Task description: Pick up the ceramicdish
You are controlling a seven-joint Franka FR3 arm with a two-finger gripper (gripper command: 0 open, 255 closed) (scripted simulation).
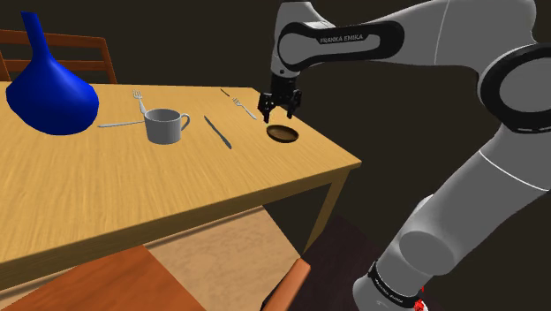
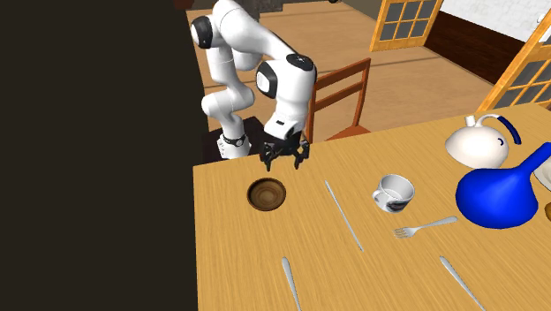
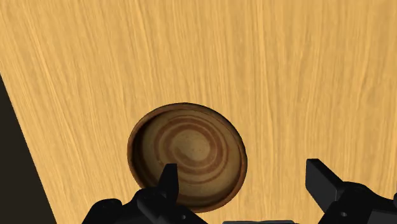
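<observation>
Sitting upright on the wooden table (image 1: 132,194), near the corner by the arm: small brown dish (image 1: 283,133), swirl pattern inside; gripper (image 1: 279,115) hangs just above it, fingers spread wide, clasping nothing; wrist view puts one finger (image 3: 167,183) over the bowl, the other past its rim; knife (image 1: 218,132) and mug (image 1: 165,125) lie further along the top; blue vase (image 1: 49,88) well apart.

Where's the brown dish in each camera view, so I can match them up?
Shoulder view: brown dish right of centre, near the table's corner.
Second exterior view: dish left of centre, by the table's edge.
Wrist view: dish just ahead of the fingers.
Shared landmark: the open gripper just above the dish.
</observation>
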